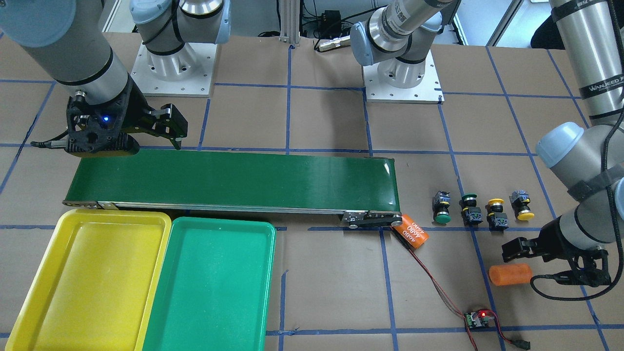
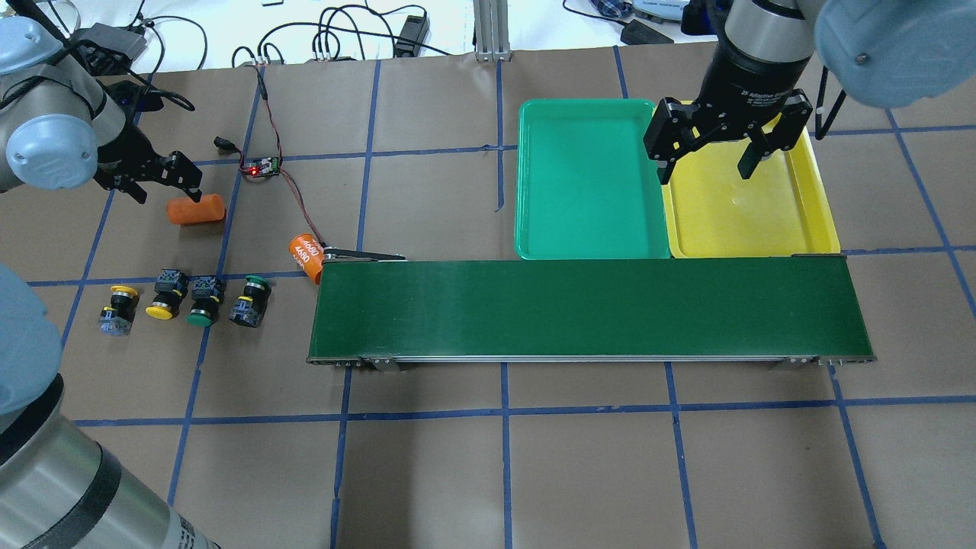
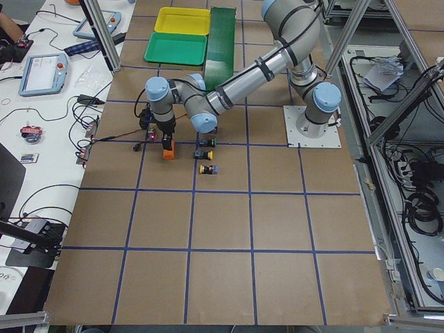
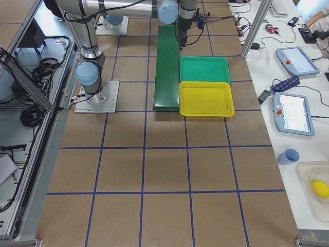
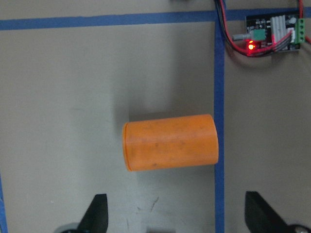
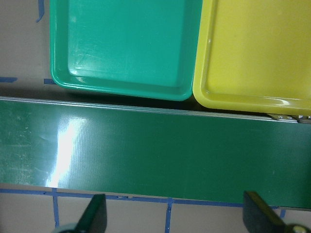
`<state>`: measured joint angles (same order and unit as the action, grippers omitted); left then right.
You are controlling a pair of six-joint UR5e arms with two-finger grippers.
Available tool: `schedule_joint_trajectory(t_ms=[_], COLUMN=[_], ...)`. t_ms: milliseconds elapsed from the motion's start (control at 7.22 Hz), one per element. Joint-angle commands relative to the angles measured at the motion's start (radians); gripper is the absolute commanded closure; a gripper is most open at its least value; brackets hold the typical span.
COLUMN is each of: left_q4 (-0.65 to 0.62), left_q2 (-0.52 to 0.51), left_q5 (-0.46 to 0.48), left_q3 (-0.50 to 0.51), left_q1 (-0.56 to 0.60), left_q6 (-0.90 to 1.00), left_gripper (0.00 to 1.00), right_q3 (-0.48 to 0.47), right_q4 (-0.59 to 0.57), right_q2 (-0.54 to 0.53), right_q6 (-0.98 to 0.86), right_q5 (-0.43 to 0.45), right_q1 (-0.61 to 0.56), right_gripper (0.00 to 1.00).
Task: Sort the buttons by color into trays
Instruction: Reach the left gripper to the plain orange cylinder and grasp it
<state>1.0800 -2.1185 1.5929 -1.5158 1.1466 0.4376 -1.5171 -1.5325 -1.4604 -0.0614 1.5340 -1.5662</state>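
While the left gripper (image 5: 177,216) hangs low with its jaws spread wide and nothing in them, a plain orange cylinder (image 5: 169,142) lies on its side on the counter (image 2: 427,473) just ahead of the fingertips. One end of it sits on a blue tape line (image 5: 219,97). A little control board (image 2: 263,168) with a red light on is near, and its wire runs to the end of the conveyor belt (image 2: 587,305). An orange cylinder marked 4680 (image 2: 305,255) is jammed right against that corner of the belt.

All four buttons are in a row on the robot's side of the plain cylinder, apart from it. The green buttons (image 2: 203,305) are nearer the belt and the yellow buttons (image 2: 162,301) are further out, with a strip of counter between the row and the belt end.

Way over at the belt's other end the right gripper (image 2: 706,169) is up high, also wide open and gripping nothing. The green tray (image 2: 521,191) and yellow tray (image 2: 762,221) touch side by side, both snug against the belt's far long edge. Broad brown counter runs along the belt's near edge.
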Motion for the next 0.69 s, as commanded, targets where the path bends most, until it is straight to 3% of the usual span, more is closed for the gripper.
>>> schedule_joint_trajectory(t_ms=[0, 554], left_q4=[-0.003, 0.0], left_q2=[-0.044, -0.078], left_q5=[-0.013, -0.025], left_q3=[0.012, 0.061], left_q1=[0.001, -0.001], left_q6=[-0.003, -0.002], left_gripper=[0.0, 0.0], right_q3=[0.0, 0.0], right_q4=[0.0, 0.0], right_q2=[0.0, 0.0], right_q6=[0.0, 0.0], right_q5=[0.0, 0.0], right_q1=[0.0, 0.0], right_gripper=[0.0, 0.0])
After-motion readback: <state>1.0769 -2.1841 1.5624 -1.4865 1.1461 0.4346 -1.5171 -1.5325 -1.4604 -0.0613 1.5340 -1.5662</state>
